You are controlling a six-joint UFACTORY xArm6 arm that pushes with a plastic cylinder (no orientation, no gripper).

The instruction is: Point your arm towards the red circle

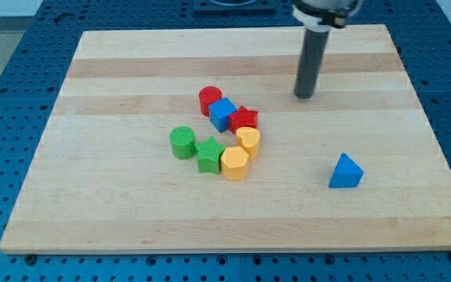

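Observation:
The red circle [209, 99] is a short red cylinder at the top of a cluster near the board's middle. It touches a blue cube [221, 113] just below and to its right. My tip [304, 95] stands on the board well to the right of the red circle, at about the same height in the view, with bare wood between them. The dark rod rises from the tip to the view's top.
The cluster also holds a red star [243, 118], a yellow heart [248, 141], a yellow hexagon [234, 163], a green star [209, 154] and a green cylinder [182, 142]. A blue triangle [344, 171] sits alone at lower right. The wooden board [116, 70] lies on a blue pegboard table.

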